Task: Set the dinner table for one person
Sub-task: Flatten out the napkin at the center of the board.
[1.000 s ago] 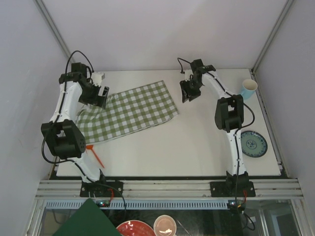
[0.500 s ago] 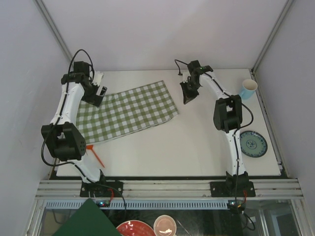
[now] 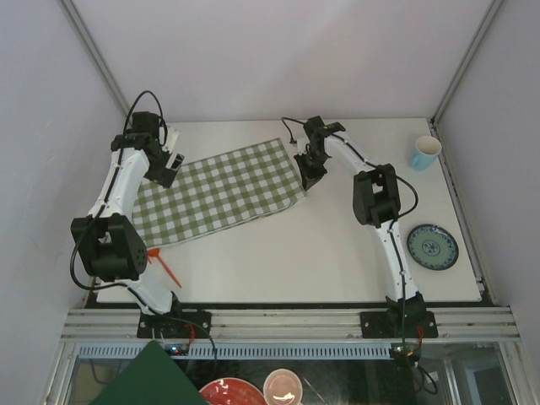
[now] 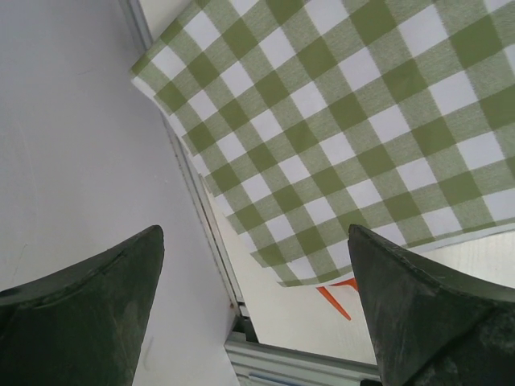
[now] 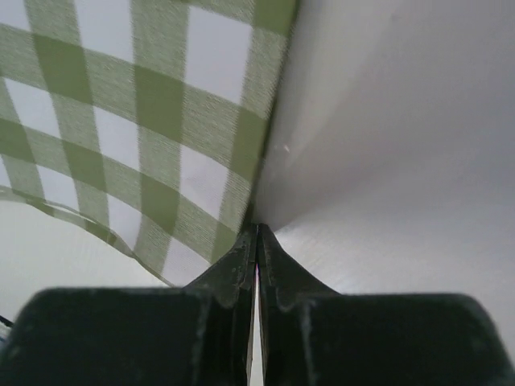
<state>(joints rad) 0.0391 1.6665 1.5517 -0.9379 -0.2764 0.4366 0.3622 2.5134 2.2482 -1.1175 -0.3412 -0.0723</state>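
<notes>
The off-white dinner table [image 3: 337,245] carries a green-and-white checked cloth [image 3: 219,190] spread at its far left. My left gripper [image 3: 169,162] hovers open and empty over the cloth's far left corner. In the left wrist view its gripper [image 4: 256,233] is wide apart above the cloth [image 4: 346,137] and the table's left edge. My right gripper [image 3: 309,175] is shut at the cloth's right edge. In the right wrist view its closed tips [image 5: 257,227] touch the cloth's edge [image 5: 161,104] on the bare table [image 5: 402,161], with nothing seen between them.
A light blue cup [image 3: 427,153] stands at the far right corner. A teal patterned plate [image 3: 433,246] lies at the right edge. An orange utensil [image 3: 164,268] pokes from under the cloth's near left corner, also in the left wrist view [image 4: 338,296]. Walls close three sides.
My right gripper has moved left from the far middle of the table to the cloth's right edge and has closed. My left gripper has shifted slightly toward the far left corner.
</notes>
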